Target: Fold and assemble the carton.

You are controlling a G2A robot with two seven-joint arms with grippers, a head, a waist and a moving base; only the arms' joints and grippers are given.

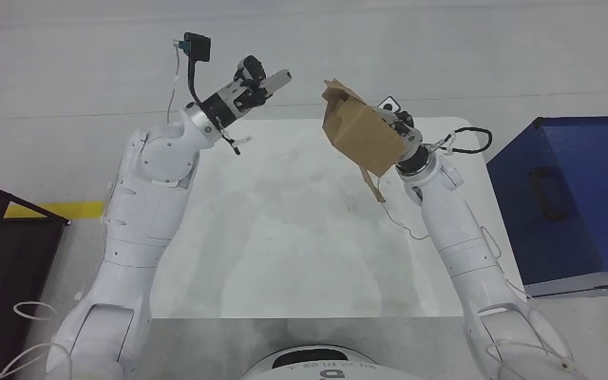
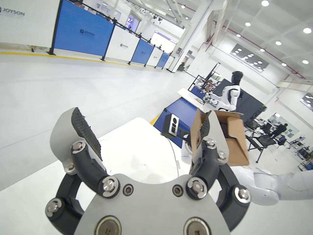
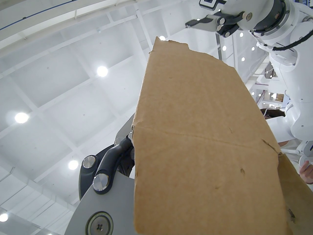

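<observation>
Above the table [image 1: 285,237], right end effector [image 1: 389,116] grips the carton [image 1: 356,131].

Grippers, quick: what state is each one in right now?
Left gripper: open, holding nothing.
Right gripper: shut on the carton.

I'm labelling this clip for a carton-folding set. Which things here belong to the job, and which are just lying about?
Belong to the job:
carton, held up over the table's far edge
right claw, gripping it
left claw, open, apart from the carton
white table

Just lying about:
blue bin beside the table
yellow floor tape
</observation>
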